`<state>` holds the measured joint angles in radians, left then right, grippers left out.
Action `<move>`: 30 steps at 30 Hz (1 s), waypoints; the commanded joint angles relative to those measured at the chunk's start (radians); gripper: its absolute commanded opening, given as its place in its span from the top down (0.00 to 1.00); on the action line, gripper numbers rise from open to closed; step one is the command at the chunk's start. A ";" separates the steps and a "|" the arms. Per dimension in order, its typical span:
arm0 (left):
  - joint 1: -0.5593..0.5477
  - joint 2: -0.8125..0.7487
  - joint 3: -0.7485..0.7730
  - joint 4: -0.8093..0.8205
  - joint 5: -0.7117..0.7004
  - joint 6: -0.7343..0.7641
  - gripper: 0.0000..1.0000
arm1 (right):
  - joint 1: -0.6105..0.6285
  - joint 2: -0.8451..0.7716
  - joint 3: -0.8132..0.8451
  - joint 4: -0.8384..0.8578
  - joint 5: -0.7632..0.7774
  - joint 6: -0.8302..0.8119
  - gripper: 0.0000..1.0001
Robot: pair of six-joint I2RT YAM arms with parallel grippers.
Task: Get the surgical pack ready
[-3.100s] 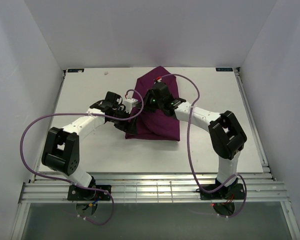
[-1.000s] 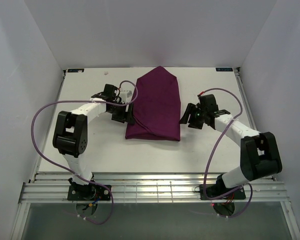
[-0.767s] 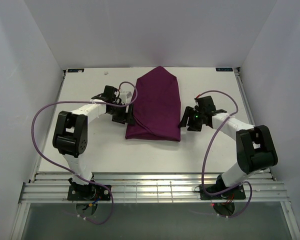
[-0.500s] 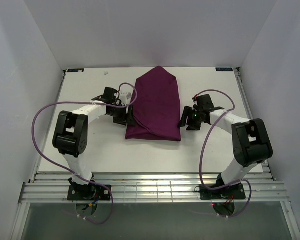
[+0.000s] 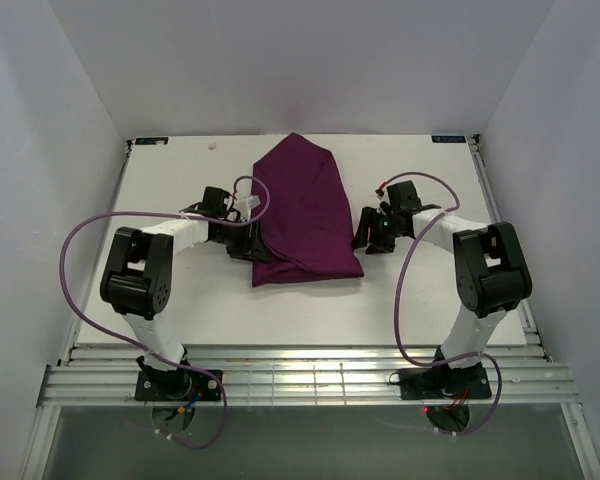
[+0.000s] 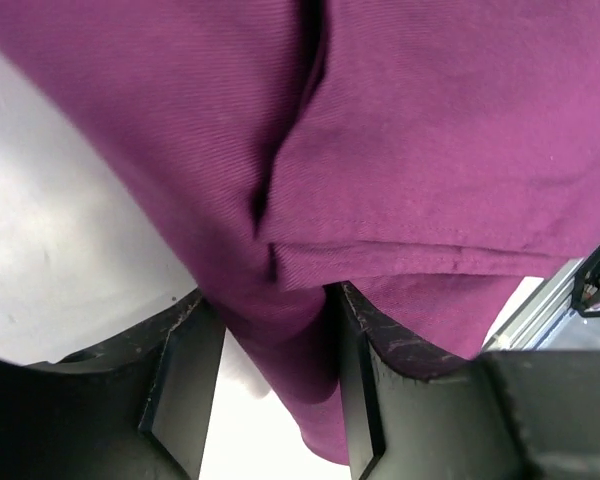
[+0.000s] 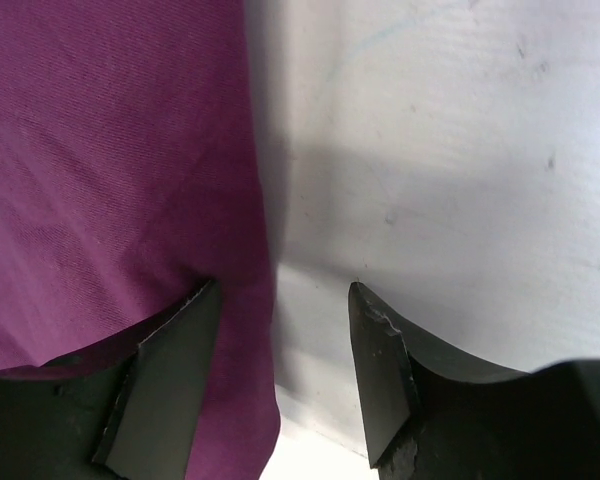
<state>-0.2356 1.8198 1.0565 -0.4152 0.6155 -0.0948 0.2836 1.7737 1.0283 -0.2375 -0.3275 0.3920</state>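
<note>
Now we flank the folded purple surgical pack (image 5: pixel 305 215) lying mid-table (image 5: pixel 180 180), left gripper (image 6: pixel 275 320) part open around a fold at its left edge, right gripper (image 7: pixel 280 300) jaws apart astride its right edge (nothing gripped), seemingly to square it.

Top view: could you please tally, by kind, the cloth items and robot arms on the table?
purple cloth bundle: 1
robot arms: 2 (left arm, right arm)
Total: 3
</note>
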 commanded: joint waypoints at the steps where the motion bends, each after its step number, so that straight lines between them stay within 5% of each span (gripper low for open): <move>1: 0.004 -0.059 -0.075 -0.008 0.016 0.006 0.45 | 0.005 0.033 0.055 0.006 -0.044 -0.051 0.40; 10: 0.005 -0.154 -0.165 0.064 0.035 -0.023 0.41 | 0.009 0.082 0.128 -0.020 -0.096 -0.082 0.41; 15: 0.018 -0.148 -0.041 0.007 -0.089 0.036 0.39 | 0.014 0.035 0.098 -0.031 -0.105 -0.071 0.46; 22: 0.050 -0.234 0.020 -0.104 -0.016 0.188 0.37 | 0.015 -0.045 0.079 -0.052 -0.082 -0.062 0.53; 26: 0.053 -0.264 0.092 -0.187 0.055 0.279 0.36 | 0.015 -0.060 0.186 -0.083 0.059 -0.128 0.58; 30: 0.051 -0.195 0.267 -0.244 0.176 0.287 0.36 | 0.015 0.037 0.414 -0.063 0.006 -0.173 0.69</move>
<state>-0.1844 1.6249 1.2140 -0.6125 0.6617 0.1329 0.2958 1.7729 1.2812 -0.3447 -0.3168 0.2752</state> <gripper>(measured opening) 0.637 0.323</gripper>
